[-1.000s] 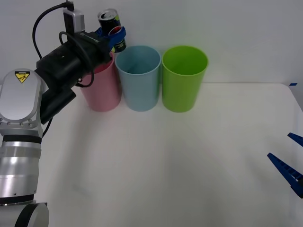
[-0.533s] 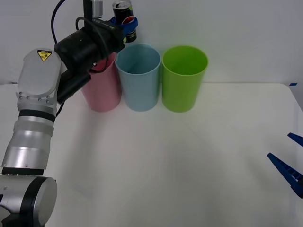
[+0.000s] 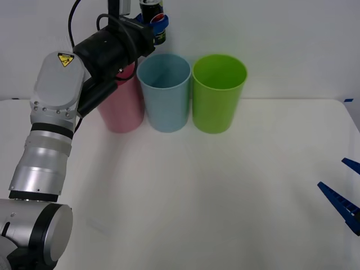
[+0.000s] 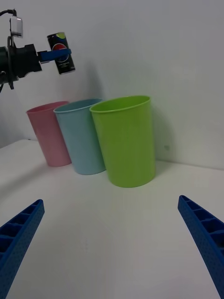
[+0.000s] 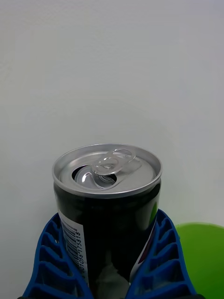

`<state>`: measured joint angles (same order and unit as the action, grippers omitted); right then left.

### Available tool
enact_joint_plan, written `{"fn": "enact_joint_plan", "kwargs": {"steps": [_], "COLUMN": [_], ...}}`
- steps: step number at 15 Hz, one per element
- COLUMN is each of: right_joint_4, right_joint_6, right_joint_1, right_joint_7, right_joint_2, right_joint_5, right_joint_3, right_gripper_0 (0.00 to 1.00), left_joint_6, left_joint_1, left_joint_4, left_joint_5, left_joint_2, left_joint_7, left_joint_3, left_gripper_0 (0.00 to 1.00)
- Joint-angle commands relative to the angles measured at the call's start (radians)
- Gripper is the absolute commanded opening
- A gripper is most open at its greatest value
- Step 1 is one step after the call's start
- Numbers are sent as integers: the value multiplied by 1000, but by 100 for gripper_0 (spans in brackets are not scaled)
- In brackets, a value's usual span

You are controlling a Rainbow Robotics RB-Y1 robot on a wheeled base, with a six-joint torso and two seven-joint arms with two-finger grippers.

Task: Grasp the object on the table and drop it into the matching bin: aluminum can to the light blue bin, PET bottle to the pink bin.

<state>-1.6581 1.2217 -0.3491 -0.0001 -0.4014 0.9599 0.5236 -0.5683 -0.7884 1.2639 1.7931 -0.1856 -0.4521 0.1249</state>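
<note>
Front view: my left gripper is raised high at the back of the table, above the row of bins, with its blue ribbed fingers clamped on the aluminum can. The can hangs in the air near the rim of the light blue bin, over the left half of that bin, clear of it. The pink bin stands partly hidden behind my left arm; the light blue one is just beside it, and a lime green bin stands just beside that, all three upright on the white tabletop.

From my left wrist, the can sits upright between my two fingers, its silver top and pull tab facing up, a barcode on its dark side, and a bit of the green bin's rim shows behind it.

My right gripper hovers at the table's right edge, well apart from the bins, its fingers spread wide and holding nothing. From there I see the can held above the pink and light blue bins.
</note>
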Motion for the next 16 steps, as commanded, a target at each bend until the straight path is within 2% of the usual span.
{"fn": "enact_joint_plan", "kwargs": {"steps": [1, 3, 4, 5, 16], "right_joint_4": [0, 0, 0, 0, 0], "right_joint_6": [0, 0, 0, 0, 0], "right_joint_1": [0, 0, 0, 0, 0], "right_joint_7": [0, 0, 0, 0, 0], "right_joint_2": [0, 0, 0, 0, 0], "right_joint_5": [0, 0, 0, 0, 0], "right_joint_3": [0, 0, 0, 0, 0], "right_gripper_0": [100, 100, 100, 100, 100], "left_joint_6": [5, 7, 7, 7, 8], "left_joint_1": [1, 1, 1, 1, 18], "left_joint_4": [0, 0, 0, 0, 0], "left_joint_5": [0, -1, -1, -3, -27], "left_joint_2": [0, 0, 0, 0, -2], "left_joint_7": [3, 6, 6, 7, 12], "left_joint_3": [-4, -4, -4, -4, 7], "left_gripper_0": [5, 20, 35, 100, 100]}}
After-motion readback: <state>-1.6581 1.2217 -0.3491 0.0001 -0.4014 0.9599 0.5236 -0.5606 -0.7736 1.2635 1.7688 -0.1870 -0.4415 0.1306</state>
